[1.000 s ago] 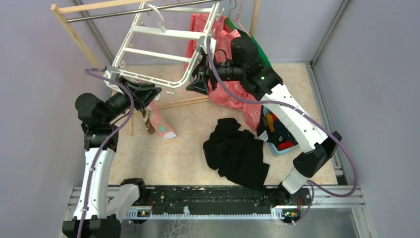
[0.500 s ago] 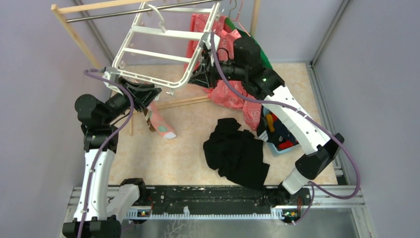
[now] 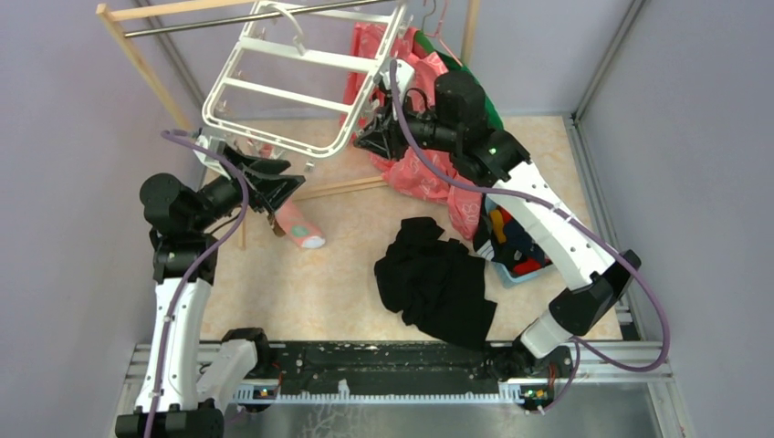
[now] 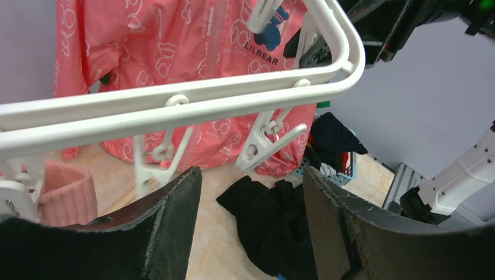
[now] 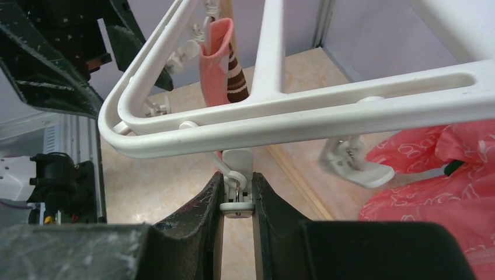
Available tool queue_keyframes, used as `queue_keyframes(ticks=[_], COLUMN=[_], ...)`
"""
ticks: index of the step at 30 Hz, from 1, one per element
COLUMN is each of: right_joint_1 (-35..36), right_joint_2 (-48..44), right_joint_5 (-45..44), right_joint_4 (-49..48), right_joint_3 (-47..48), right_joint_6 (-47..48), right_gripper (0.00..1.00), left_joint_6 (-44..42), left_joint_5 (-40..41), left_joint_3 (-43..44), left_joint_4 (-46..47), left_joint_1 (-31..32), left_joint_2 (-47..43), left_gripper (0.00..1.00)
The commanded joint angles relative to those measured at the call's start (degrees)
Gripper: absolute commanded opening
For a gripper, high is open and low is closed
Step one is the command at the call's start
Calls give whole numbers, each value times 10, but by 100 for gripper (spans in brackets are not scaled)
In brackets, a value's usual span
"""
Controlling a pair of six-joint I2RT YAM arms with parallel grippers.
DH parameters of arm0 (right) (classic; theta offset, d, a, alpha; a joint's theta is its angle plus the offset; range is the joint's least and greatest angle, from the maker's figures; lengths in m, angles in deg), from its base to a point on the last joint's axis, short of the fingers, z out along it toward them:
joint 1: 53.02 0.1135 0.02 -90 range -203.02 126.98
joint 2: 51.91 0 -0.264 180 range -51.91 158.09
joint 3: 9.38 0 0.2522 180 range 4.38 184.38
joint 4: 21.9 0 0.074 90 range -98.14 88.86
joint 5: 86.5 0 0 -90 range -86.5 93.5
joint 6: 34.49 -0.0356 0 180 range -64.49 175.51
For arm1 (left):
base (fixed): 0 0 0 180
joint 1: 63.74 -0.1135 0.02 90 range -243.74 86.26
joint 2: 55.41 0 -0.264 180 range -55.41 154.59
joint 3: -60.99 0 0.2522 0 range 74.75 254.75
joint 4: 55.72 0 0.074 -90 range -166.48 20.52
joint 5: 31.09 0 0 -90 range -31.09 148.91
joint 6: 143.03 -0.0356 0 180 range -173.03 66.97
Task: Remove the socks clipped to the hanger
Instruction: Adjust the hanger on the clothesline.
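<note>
Plainly, the pink sock [image 3: 298,228] is the piece to watch. It hangs from the corner of the hanger [image 3: 283,94] on the left arm's side. Its cuff is pinched up under the white rail and its long axis runs straight down toward the tabletop [image 3: 338,274], toe lowest. Whether the toe touches the surface I cannot tell.

The left hand [image 3: 274,187] is just beside it, up at the same corner. In the left wrist view its fingers [image 4: 175,221] stand wide apart with nothing between them. The rail crosses above the gap, and the sock's ribbed cuff [image 4: 67,198] sits off to the left, outside the left finger. So I judge the next move to be a sideways shift of that hand toward the cuff and its clip, not a reach forward.

The right hand [image 5: 237,192] is well apart, at the opposite corner of the frame. It is closed on a small white clip [image 5: 236,160] that dangles under the rail and seems to carry no sock. The left arm is clearly the nearer one.
</note>
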Motion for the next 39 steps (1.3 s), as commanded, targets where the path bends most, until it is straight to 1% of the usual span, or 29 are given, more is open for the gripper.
queue_keyframes(ticks=[1, 8, 12, 18, 22, 31, 36, 39], right_joint_1=[-3, -42, -65, -87, -93, -108, -113, -114], right_joint_2=[-37, -40, -35, -17, -6, 39, 57, 69], right_joint_5=[-48, -58, -57, -56, -56, -59, -57, -53], right_joint_4=[-14, -19, -17, -8, -3, 22, 32, 38], right_joint_3=[3, -2, -1, 15, 24, 82, 105, 121], right_joint_6=[6, -19, -24, -28, -27, -23, -19, -18], right_gripper=[0, 0, 0, 0, 0, 0, 0, 0], left_joint_6=[-43, -128, -172, -235, -282, -391, -426, -436], left_joint_5=[7, 41, 53, 52, 73, 125, 131, 128], left_joint_3=[25, 66, 86, 106, 124, 154, 128, 97], left_joint_4=[-47, -140, -186, -255, -306, -405, -408, -382], left_joint_1=[-5, -6, -5, -5, -6, -6, -5, -5], left_joint_2=[-17, -26, -31, -39, -43, -57, -63, -64], left_gripper=[73, 92, 97, 97, 97, 97, 96, 95])
